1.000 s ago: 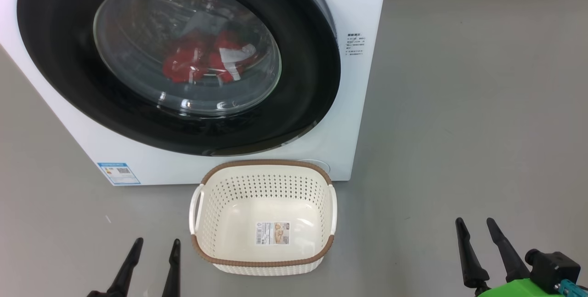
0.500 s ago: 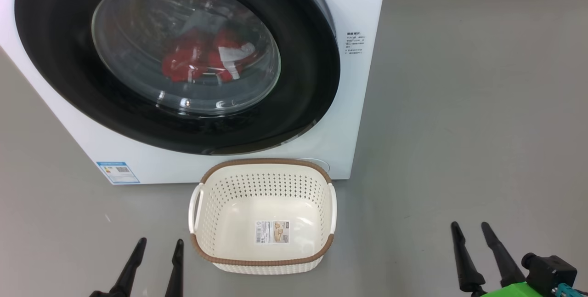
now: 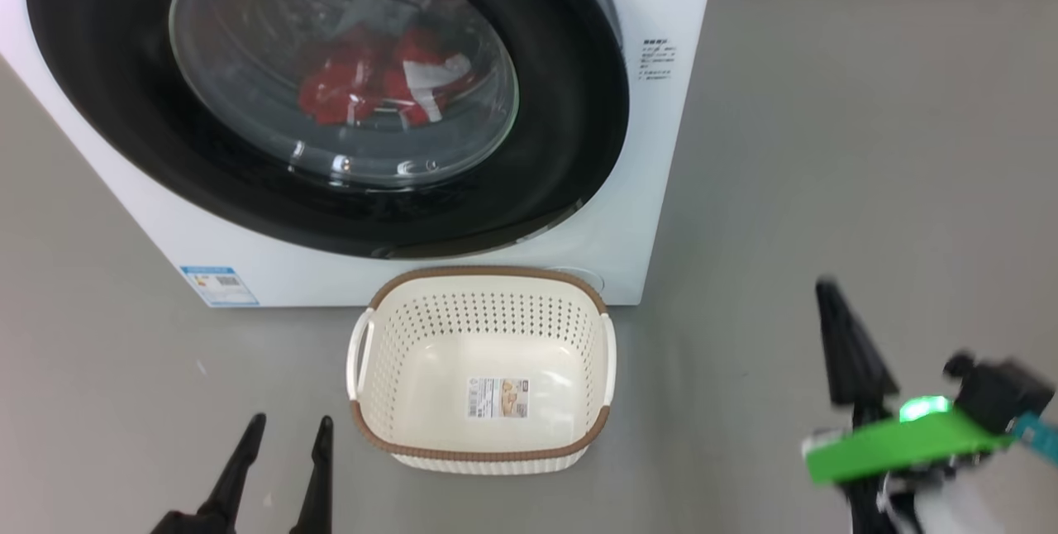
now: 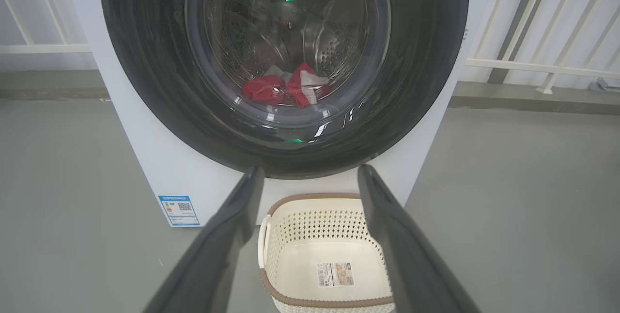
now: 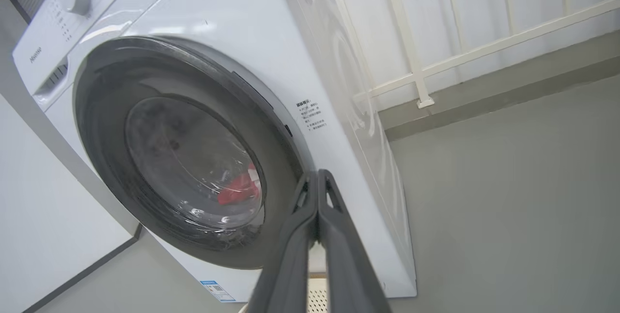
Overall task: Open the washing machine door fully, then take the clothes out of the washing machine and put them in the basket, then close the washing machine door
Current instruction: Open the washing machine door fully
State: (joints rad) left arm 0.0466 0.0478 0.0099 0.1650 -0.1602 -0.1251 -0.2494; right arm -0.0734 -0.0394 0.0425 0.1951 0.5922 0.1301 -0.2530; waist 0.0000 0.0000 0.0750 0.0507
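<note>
While untouched, door [image 5: 101, 124] (closed) beyond fingers [image 5: 286, 255].

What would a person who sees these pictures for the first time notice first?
The closed washing machine door, glossy black, dominates the head view's upper left, with red clothes behind its glass. Below it, the empty basket stands on the grey floor; at lower right the right end effector points up, fingers together.

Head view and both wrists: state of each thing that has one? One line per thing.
washing machine door: shut.
clothes: inside the washing machine, behind the door glass.
basket: upright on the floor, no clothes in it.
left gripper: open, empty.
right gripper: shut, fingertips together, empty.
</note>
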